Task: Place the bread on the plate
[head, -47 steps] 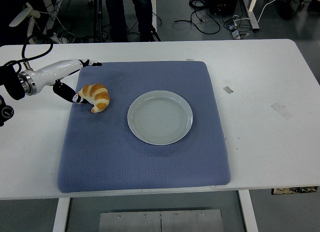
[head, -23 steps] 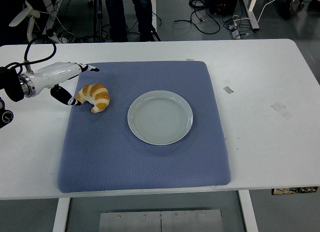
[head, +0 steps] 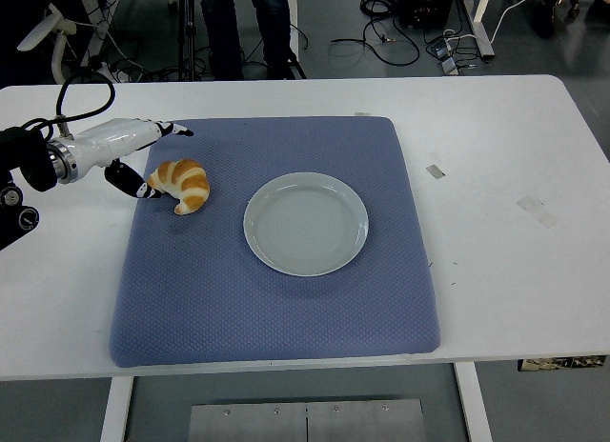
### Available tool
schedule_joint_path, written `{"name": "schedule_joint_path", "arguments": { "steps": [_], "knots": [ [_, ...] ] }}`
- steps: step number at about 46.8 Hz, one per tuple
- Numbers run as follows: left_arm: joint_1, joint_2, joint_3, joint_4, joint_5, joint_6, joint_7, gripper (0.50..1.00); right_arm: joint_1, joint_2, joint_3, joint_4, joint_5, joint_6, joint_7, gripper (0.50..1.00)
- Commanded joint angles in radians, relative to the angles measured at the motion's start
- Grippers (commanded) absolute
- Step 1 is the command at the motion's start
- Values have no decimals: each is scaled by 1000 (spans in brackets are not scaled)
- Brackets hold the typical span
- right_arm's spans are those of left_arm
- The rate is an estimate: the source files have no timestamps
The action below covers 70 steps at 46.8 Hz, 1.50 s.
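Observation:
A golden croissant [head: 182, 185] lies on the blue mat [head: 276, 299], left of the pale round plate [head: 305, 223], which holds nothing. My left hand [head: 143, 156] reaches in from the left edge, white with black fingertips. Its fingers are spread: one points along the mat's far edge above the croissant, and the thumb tip sits just left of the croissant, at or very near its end. Nothing is grasped. The right arm is out of view.
The mat lies on a white table [head: 505, 156] with small tape marks at the right. A person's legs [head: 243, 23] stand beyond the far edge, with cables on the floor.
The left hand drew back slightly to the left and then settled close beside the croissant again. The croissant and plate have not moved.

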Motion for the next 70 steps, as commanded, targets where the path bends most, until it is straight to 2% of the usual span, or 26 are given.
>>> {"name": "schedule_joint_path", "arguments": {
  "steps": [1, 14, 25, 47, 59, 70],
  "knots": [
    [-2, -7, 1, 7, 0, -10, -1, 916, 0, 0, 0, 0, 0, 0, 0, 1000],
    [-13, -7, 6, 7, 11, -70, -1, 889, 0, 0, 0, 0, 0, 0, 0, 1000],
    [-13, -11, 6, 26, 25, -70, 1, 880, 0, 0, 0, 0, 0, 0, 0, 1000],
    [-8, -74, 21, 76, 46, -70, -1, 834, 0, 0, 0, 0, 0, 0, 0, 1000],
    [-11, -73, 23, 81, 46, -73, -4, 716, 0, 0, 0, 0, 0, 0, 0, 1000],
    [-13, -70, 17, 81, 44, -75, -1, 655, 0, 0, 0, 0, 0, 0, 0, 1000]
  ]
}}
